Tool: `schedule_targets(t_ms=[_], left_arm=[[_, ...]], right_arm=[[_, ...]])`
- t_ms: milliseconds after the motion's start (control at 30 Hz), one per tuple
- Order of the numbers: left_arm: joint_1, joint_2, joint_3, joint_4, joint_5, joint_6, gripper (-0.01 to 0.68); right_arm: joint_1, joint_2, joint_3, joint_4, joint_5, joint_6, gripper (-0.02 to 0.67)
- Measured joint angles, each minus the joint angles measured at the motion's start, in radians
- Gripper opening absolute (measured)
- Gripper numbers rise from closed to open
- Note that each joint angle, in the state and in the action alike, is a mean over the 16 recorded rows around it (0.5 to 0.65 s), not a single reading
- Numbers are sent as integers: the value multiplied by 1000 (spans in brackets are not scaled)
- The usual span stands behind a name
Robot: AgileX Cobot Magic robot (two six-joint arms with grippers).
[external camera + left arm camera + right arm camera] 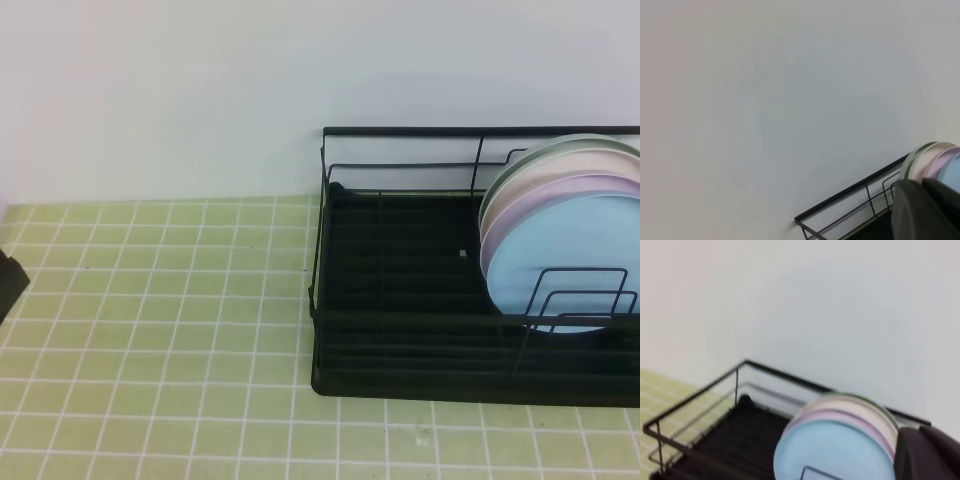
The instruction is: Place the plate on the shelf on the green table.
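- The shelf (400,300) stands on the green table (150,320) in the right half of the exterior high view; its right end runs past the frame edge.
- The plate (570,250), light blue, stands on edge in the shelf at right centre, frontmost of a row of upright plates, held behind the wire dividers (585,295).
- Behind it, in order: a lilac plate (545,195), a pink plate (540,168), and a greenish plate (570,141) nearest the back rail (400,131).
- The left part of the shelf, from its left edge to the plates, shows only bare black slats.
- Left of the shelf the tiles run to the left and lower frame edges; the wall (200,100) bounds the table at the back.
- A dark shape at the left edge, mid-height, is probably part of the left arm; too little shows to be sure.
- Both grippers' fingertips are visible: a dark body (925,210) fills the lower right corner of the left wrist view, and another (927,455) the lower right of the right wrist view.
- Both grippers are closed; nothing is seen held in either.
- The right wrist view is blurred; the plate (835,450) sits at bottom centre, clear of the dark body.
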Motion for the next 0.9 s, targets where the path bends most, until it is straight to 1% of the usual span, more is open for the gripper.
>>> schedule_targets(t_ms=[367,700,800,900], left_arm=[[0,0,0,0,0,7,0],[3,0,0,0,1,10,0],[23,-4,0,0,6,12,0],[68,-10,0,0,12,15,0]], right_arm=[[0,-65,3,62,9,0,0],[-3,-86,32,76,1,-1,0],[-22,-96,60,72,-15,-2,0],[-49,-106,104,59,-39,-2,0]])
